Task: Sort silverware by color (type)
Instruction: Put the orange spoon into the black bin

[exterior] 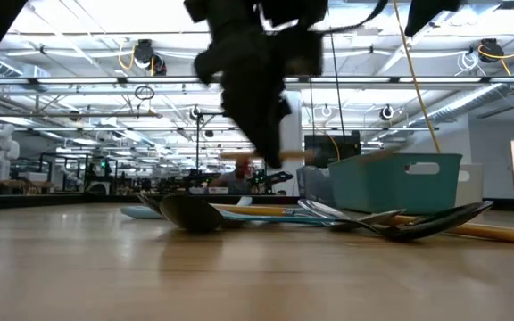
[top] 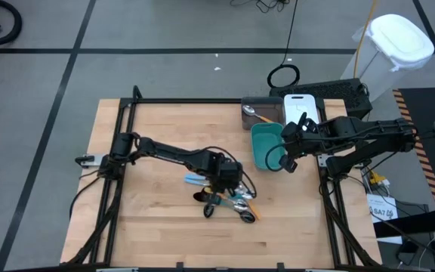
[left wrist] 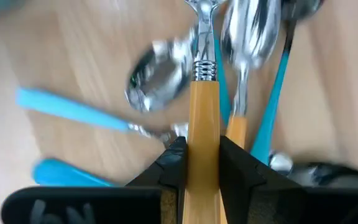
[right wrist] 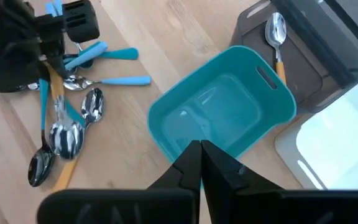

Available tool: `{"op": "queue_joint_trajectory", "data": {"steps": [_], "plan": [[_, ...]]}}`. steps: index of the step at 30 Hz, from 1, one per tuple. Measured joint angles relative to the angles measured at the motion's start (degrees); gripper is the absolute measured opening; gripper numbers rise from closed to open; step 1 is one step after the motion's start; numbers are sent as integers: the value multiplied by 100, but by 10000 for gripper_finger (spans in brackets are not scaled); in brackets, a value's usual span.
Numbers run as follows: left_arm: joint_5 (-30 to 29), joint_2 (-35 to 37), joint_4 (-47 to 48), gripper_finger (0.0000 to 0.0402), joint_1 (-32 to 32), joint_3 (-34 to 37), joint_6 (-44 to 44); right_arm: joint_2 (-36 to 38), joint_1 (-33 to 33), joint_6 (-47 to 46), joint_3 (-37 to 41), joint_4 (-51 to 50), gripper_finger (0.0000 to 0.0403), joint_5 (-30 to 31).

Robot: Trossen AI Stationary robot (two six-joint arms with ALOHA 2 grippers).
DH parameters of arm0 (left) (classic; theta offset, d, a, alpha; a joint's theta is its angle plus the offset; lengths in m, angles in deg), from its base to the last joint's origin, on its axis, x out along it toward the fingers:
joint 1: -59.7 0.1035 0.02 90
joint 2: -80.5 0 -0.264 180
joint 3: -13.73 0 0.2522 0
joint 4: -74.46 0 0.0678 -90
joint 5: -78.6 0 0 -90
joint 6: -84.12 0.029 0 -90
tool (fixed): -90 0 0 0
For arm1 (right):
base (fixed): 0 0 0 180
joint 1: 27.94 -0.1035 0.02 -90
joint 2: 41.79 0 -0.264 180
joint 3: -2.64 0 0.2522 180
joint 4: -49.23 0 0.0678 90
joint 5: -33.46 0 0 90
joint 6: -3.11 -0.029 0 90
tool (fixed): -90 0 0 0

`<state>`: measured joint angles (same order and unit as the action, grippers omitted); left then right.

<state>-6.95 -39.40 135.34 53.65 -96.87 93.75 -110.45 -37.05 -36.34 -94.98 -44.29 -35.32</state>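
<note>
Your table (top: 157,136) is mostly bare wood on its left half, so there is free room there; the crowding is all toward the right. Three bins stand near the right edge: the teal bin (top: 266,143) nearest the middle, the gray bin (top: 261,109) behind it with one orange-handled spoon (top: 257,115) already inside, and the white bin (top: 302,106) beside that. The right arm waits over the teal bin's rim, its gripper (right wrist: 201,163) pinched together with nothing in it.

The pile of silverware (top: 229,198) lies just in front of the teal bin, blue and orange handles crossing one another. Your left gripper (left wrist: 202,163) is raised above that pile, narrowed onto an orange handle (left wrist: 204,137), gripping it mid-handle, probably so the head hangs clear of the neighbours.

The held piece is already lifted clear: a second orange handle and a blue one lie below it.
</note>
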Motion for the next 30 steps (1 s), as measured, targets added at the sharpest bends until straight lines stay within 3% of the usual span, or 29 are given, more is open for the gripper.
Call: {"op": "queue_joint_trajectory", "data": {"steps": [4, 8, 18, 25, 30], "plan": [[-6, 2, 543, 63, 4, -739, -189, 0, -1, -66, 0, 22, 4, 161], [-394, 4, 1182, 63, 26, -1279, -425, 74, -1, -315, 0, 195, 4, 310], [-526, 4, 1292, 63, 432, -2425, -1872, 684, 1, -928, 0, 324, 4, 783], [-935, -2, 2128, 63, 757, -3595, -2628, 1222, -3, -1256, 0, 349, 4, 1287], [-909, 381, 1275, 63, 971, -3675, -3041, 1293, -3, -1020, 1, 443, 4, 1358]]}}
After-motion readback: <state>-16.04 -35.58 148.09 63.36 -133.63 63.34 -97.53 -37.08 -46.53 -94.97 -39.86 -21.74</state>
